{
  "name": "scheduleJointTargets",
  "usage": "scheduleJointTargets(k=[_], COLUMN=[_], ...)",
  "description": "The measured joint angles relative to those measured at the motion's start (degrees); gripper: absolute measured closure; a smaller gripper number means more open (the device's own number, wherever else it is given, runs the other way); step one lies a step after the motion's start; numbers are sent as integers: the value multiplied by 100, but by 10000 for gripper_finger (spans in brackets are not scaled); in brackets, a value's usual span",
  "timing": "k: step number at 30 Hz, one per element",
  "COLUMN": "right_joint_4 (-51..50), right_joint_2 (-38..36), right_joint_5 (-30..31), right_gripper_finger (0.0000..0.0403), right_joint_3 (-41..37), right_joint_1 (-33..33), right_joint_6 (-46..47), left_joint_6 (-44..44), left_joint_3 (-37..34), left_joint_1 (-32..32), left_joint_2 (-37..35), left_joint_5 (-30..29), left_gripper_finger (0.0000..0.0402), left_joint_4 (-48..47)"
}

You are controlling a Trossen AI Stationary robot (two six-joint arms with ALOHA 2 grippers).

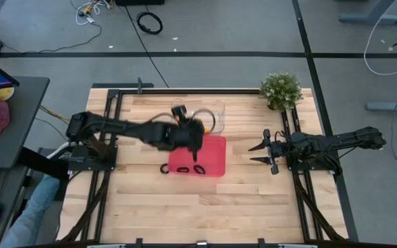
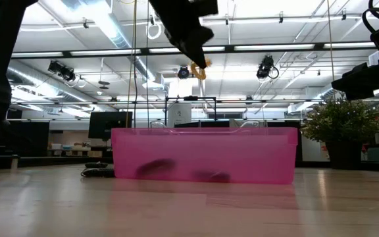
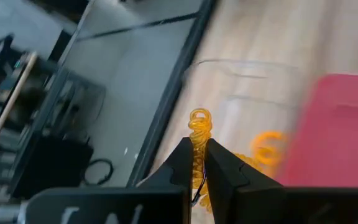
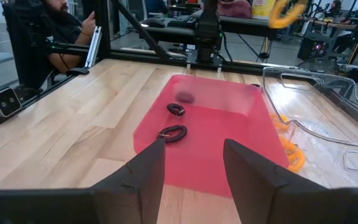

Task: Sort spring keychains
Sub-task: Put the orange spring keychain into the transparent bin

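My left gripper [image 3: 197,144] is shut on an orange spring keychain [image 3: 199,121] and holds it in the air over the place where the clear container [image 1: 212,110] meets the pink tray [image 1: 216,158]. In the low view the gripper [image 2: 196,49] is high above the tray [image 2: 202,155]. Black spring keychains [image 4: 173,132] lie on the tray's floor, and one more [image 1: 165,169] lies on the table at its left side. More orange keychains [image 4: 291,155] lie in the clear container. My right gripper [image 1: 259,153] waits open at the table's right side. My left gripper pinches the orange keychain's coil [image 3: 197,155] between its two fingers. The fingers lie along the coil, and its looped end [image 3: 199,118] sticks out past the fingertips. The fingers slant down. The keychain [image 2: 200,68] is lifted clear, above the tray.
A potted plant [image 1: 281,89] stands at the table's far right corner. A person [image 4: 61,31] sits beyond the table's left side. Bare wood lies along the near half of the table [image 1: 205,207].
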Motion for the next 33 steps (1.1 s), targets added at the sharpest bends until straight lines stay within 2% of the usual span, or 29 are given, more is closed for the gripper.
scheduleJointTargets(k=[6,13,20,30,33], right_joint_4=[0,0,0,0,0], right_joint_2=[-1,-2,-1,-2,-2], right_joint_5=[0,0,0,0,0], right_gripper_finger=[237,237,237,237,237], right_joint_3=[0,0,0,0,0], right_joint_1=[-1,0,0,0,0], right_joint_6=[-1,0,-1,0,-1], left_joint_6=[-159,-306,-306,-304,-286], left_joint_3=[5,5,5,5,5], left_joint_1=[671,1092,1284,1305,1307], left_joint_2=[0,0,0,0,2], left_joint_5=[121,435,544,1198,1302], left_gripper_finger=[375,375,374,372,359], left_joint_4=[101,406,366,290,284])
